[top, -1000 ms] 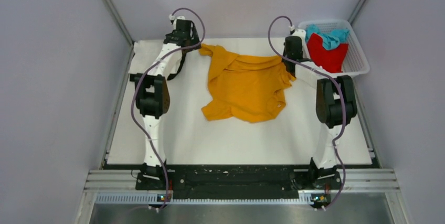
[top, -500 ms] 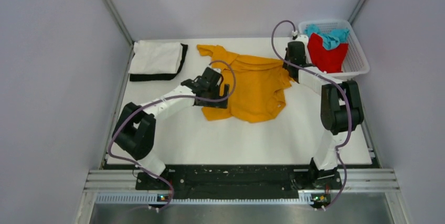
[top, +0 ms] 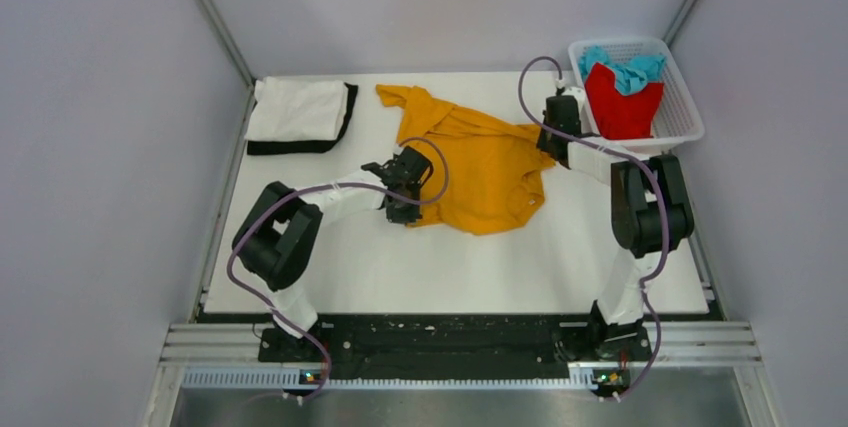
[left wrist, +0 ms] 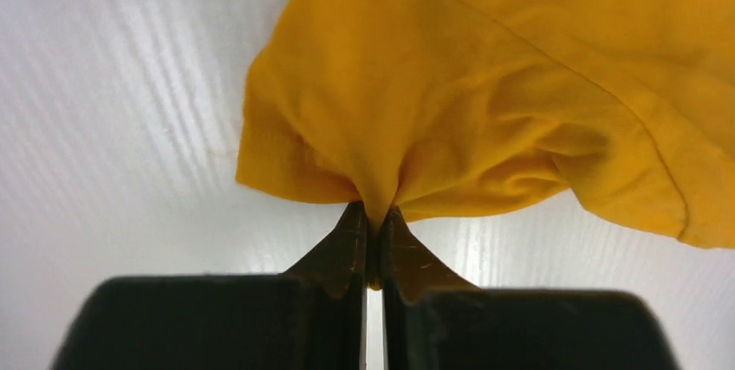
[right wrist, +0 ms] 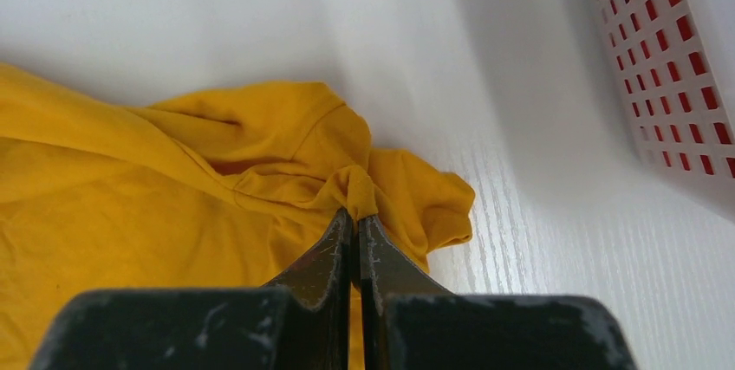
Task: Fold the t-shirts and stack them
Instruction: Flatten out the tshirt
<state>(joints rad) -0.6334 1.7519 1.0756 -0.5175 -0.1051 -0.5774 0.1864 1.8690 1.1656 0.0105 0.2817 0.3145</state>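
An orange-yellow t-shirt (top: 475, 162) lies crumpled in the middle of the white table. My left gripper (top: 408, 209) is at the shirt's near left corner, shut on a pinch of its cloth (left wrist: 373, 201). At the shirt's far right edge my right gripper (top: 547, 137) is shut on a fold of a sleeve (right wrist: 357, 192). A folded white t-shirt (top: 295, 109) rests on a folded black t-shirt (top: 300, 145) at the far left. A red t-shirt (top: 622, 99) and a teal t-shirt (top: 625, 69) sit bunched in the basket.
The white mesh basket (top: 680, 117) stands at the far right corner, its wall (right wrist: 676, 58) close to my right gripper. Grey walls and metal rails enclose the table (top: 450, 267).
My left arm swung from the far left corner down to the shirt's near left corner and shut on the cloth. The right gripper kept its hold and shifted slightly nearer.
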